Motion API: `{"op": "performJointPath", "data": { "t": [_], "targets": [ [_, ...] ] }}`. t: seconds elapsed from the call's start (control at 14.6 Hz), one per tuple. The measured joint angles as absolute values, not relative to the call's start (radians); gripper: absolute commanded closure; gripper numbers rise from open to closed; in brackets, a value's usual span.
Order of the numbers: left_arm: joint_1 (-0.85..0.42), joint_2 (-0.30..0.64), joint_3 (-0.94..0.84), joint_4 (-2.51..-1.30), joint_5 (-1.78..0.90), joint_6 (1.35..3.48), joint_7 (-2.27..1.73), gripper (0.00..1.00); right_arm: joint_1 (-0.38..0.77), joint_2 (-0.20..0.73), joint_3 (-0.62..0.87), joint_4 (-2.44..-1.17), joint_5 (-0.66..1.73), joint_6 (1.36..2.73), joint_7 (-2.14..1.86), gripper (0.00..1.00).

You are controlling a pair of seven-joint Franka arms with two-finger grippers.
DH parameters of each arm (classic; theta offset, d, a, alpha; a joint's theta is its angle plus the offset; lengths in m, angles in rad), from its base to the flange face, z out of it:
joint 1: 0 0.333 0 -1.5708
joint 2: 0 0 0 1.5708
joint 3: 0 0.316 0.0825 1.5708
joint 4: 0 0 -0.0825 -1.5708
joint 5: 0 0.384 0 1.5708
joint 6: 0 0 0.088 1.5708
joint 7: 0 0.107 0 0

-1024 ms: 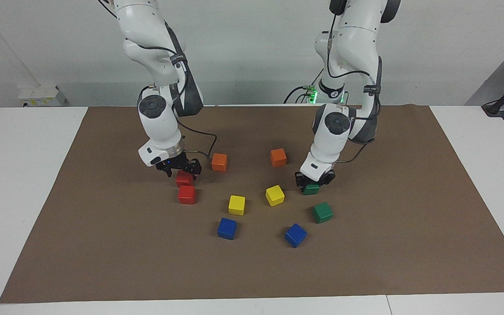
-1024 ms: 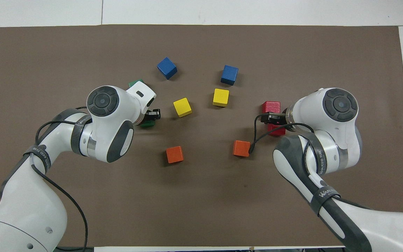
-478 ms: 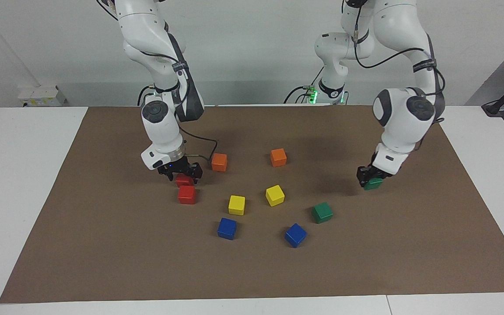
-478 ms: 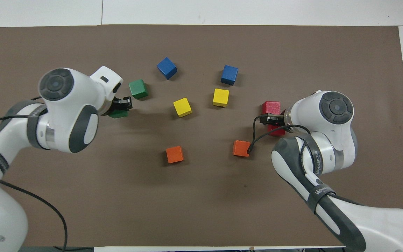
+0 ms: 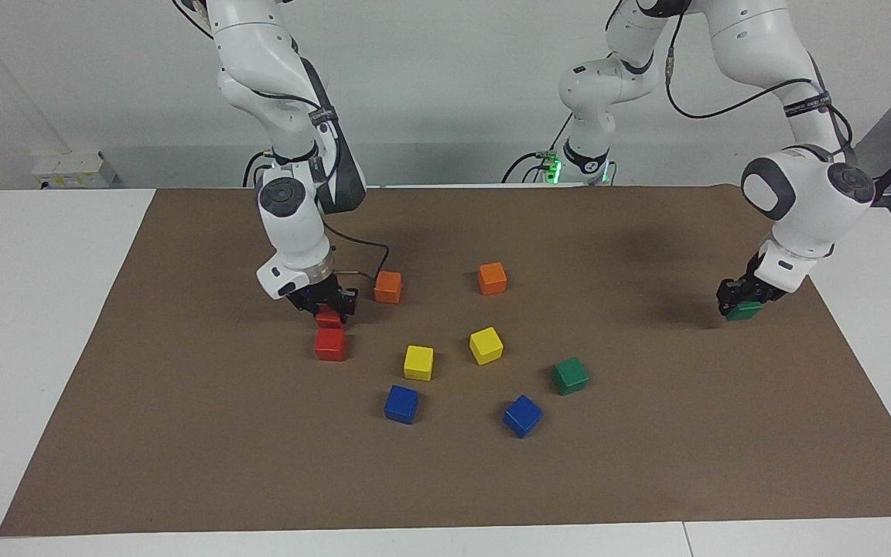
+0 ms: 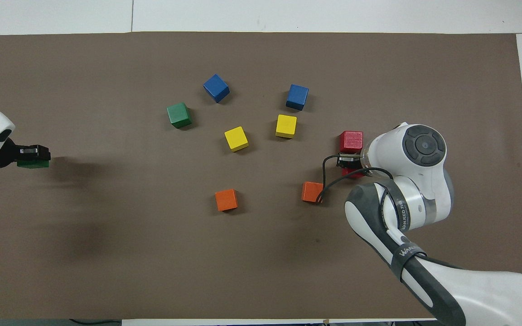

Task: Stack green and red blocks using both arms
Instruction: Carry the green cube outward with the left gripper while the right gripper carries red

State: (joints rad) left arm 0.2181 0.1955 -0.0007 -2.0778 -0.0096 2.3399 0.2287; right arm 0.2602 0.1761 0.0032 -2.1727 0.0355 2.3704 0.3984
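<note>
Left gripper point(image 5: 744, 308) clamps a green block point(image 5: 745, 312) near the bench's left-arm edge; right gripper point(image 5: 329, 309) has its fingers closed on a red block point(image 5: 329, 317).

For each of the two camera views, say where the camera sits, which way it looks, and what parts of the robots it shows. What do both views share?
Facing view: high across the table, looking at the robots; both arms show nearly whole, the left end effector holding a green block.
Overhead view: above the robots' end, looking steeply down; the right arm's forearm and wrist, and the left end effector.
Shared: the brown mat, all ten blocks.
</note>
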Motion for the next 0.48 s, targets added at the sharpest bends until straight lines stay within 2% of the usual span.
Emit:
{"op": "performJointPath", "data": {
  "t": [0.2,0.48],
  "targets": [
    [0.218,0.204,-0.009,-2.155,-0.01,2.431,0.229,1.0,0.239,0.135,-0.008,-2.103,0.033,2.239,0.329,0.94],
    [0.218,0.216,-0.008,-2.167,-0.01,2.465,0.229,1.0,0.06,0.118,-0.017,-1.994,0.033,2.153,0.046,0.93]
  ]
}}
